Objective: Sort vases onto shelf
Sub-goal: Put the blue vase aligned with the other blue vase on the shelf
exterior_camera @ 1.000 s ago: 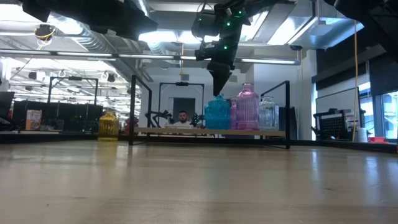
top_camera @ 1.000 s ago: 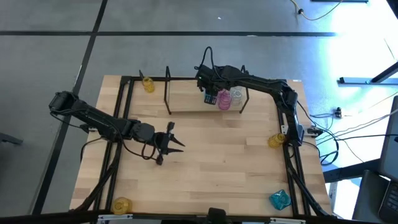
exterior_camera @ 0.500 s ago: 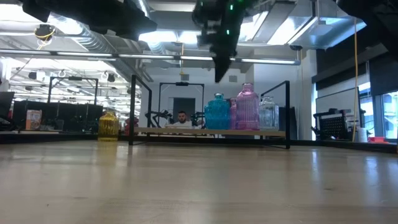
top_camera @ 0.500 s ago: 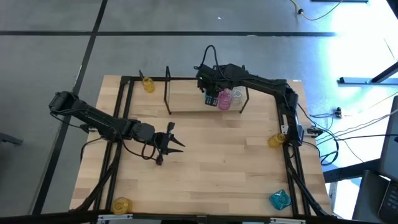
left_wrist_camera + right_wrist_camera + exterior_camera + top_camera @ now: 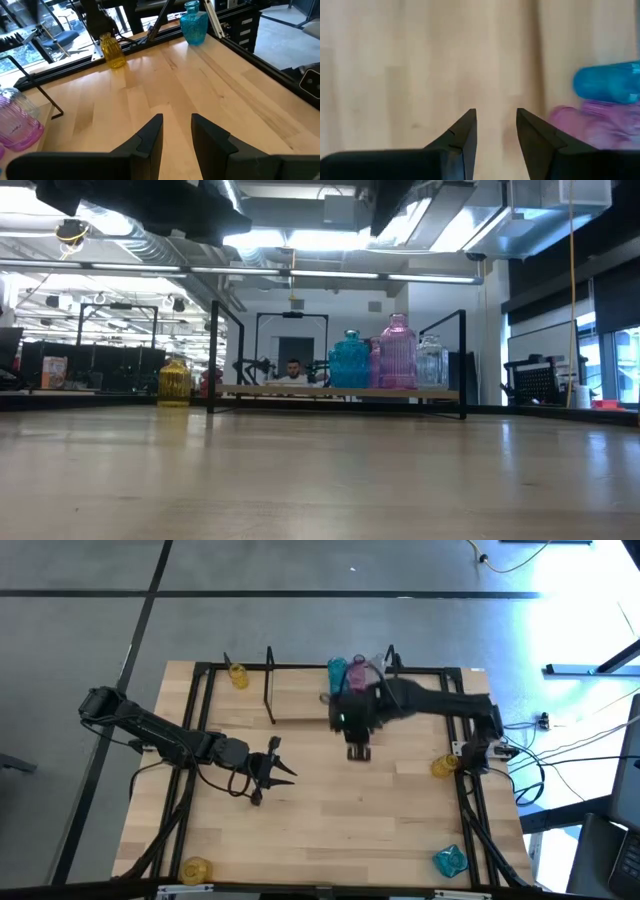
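The right gripper (image 5: 358, 752) has pulled back from the shelf (image 5: 300, 705), jaws apart, empty.

teal vase (image 5: 350, 361), pink vase (image 5: 397, 352), clear vase (image 5: 432, 363) on shelf (image 5: 300, 392)

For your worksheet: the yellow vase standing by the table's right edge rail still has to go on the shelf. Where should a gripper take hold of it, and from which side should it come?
Judging by these views, grip the yellow vase around its narrow neck, above the wider body. It stands upright, so come down from above. The right gripper, open and empty, is the nearer; the table's edge rail runs close beside the vase, so a side approach looks cramped.
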{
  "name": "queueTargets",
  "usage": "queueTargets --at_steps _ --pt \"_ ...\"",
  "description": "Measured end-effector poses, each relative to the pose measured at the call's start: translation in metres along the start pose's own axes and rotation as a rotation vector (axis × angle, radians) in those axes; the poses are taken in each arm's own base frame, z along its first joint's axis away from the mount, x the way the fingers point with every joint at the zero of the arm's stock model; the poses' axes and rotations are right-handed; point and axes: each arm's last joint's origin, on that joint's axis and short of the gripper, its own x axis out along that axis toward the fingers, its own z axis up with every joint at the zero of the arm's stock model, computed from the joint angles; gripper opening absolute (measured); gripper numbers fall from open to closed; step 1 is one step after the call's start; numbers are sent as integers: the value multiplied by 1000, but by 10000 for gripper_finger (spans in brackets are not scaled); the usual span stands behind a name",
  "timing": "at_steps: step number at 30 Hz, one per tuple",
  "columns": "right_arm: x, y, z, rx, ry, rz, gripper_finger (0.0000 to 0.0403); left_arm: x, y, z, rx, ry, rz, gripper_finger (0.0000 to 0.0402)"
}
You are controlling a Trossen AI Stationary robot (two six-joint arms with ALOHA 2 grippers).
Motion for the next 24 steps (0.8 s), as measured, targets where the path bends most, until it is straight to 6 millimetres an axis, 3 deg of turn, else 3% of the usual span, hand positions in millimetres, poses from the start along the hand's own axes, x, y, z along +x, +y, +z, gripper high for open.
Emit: queueTargets --at_steps 7,11,18,24 --pt "-14 66 -14 -11 20 33 124 2 -7 -3 -76 21 -33 94" --pt "-10 106 -26 27 52 21 124 6 -21 -16 -102 68 -78 94" --pt "4 176 -63 122 107 -6 124 9 -48 -33 -144 35 -155 94" --pt "9 225 -97 284 97 -5 124 13 -67 -42 -190 62 -140 94"
